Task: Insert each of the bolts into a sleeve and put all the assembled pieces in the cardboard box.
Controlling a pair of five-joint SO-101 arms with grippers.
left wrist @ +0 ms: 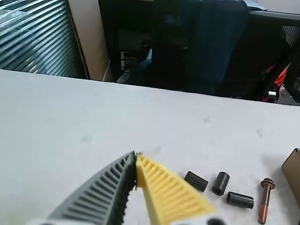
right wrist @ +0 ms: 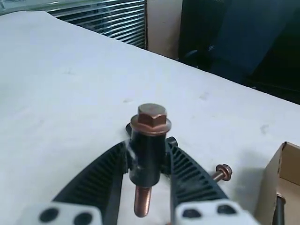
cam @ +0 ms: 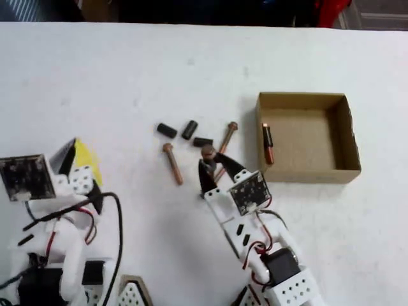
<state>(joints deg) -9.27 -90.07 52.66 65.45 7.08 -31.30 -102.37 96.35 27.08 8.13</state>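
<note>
Holding: the right gripper is clamped on a finished piece, a copper bolt pushed through a black sleeve with its head up. In the high view this sits at centre frame, just left of the box.
Boxed: one assembled piece lies inside the cardboard box, along its left wall, right of centre in the high view.
Loose sleeves: three black sleeves lie in a small cluster on the table, above and left of the right gripper.
Loose bolts: one bare bolt lies left of the right gripper. A second bolt lies between the cluster and the box, and a third partly hidden under the right gripper.
Left gripper: the left gripper has its grey and yellow fingers pressed together on nothing. It is at lower left in the high view, well apart from the parts.
Progress: roughly half done, I judge. The held piece needs boxing, then three bolts need sleeving and boxing.
</note>
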